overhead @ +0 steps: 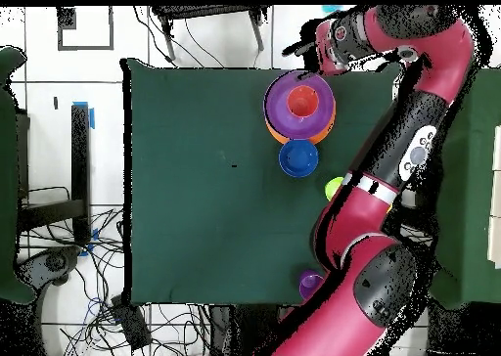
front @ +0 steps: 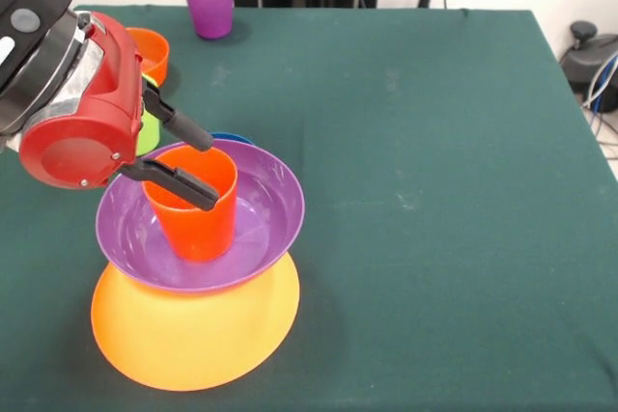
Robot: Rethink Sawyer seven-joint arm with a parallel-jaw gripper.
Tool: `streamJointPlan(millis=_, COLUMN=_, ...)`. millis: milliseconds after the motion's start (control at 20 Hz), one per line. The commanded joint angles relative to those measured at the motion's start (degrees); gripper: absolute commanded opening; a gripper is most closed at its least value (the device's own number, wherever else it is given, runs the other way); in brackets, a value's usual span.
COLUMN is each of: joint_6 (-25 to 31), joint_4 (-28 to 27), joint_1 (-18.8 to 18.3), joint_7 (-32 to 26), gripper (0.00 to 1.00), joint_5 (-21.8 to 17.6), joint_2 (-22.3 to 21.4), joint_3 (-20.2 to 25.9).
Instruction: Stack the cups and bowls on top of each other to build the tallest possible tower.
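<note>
The tower stands at the front left of the table: the very large yellow-orange bowl (front: 193, 335) lies upside down, the wide purple bowl (front: 266, 209) sits on it, and the orange-red cup (front: 198, 224) stands upright inside the purple bowl. My gripper (front: 205, 173) is open, with one black finger at the cup's back rim and the other in front of its wall. In the overhead view the tower (overhead: 294, 127) is at the table's far edge with the cup (overhead: 302, 99) in its middle. The purple cup (front: 209, 2) stands alone near the pedestal.
A small orange bowl (front: 153, 50) and something lime green (front: 148, 132) sit behind my gripper's head. A dark blue bowl (overhead: 298, 157) lies just behind the tower. A cable and a black device (front: 589, 55) lie off the table's right side.
</note>
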Motion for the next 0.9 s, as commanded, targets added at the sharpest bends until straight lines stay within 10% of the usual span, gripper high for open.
streamJointPlan(millis=50, joint_6=-6.29, joint_4=6.57, joint_1=-1.25, joint_7=-3.55, gripper=1.0, joint_5=2.89, joint_2=-3.01, joint_3=-11.81)
streamJointPlan(millis=650, joint_6=-17.23, joint_4=29.52, joint_1=-8.66, joint_7=6.74, gripper=1.0, joint_5=15.8, joint_2=-11.39, joint_3=-24.7)
streamJointPlan(millis=700, joint_6=-24.58, joint_4=32.08, joint_1=-10.45, joint_7=4.17, gripper=1.0, joint_5=13.74, joint_2=-5.52, joint_3=-28.49)
streamJointPlan(millis=900, joint_6=-27.65, joint_4=34.2, joint_1=-10.54, joint_7=4.85, gripper=1.0, joint_5=15.55, joint_2=-6.24, joint_3=-31.33)
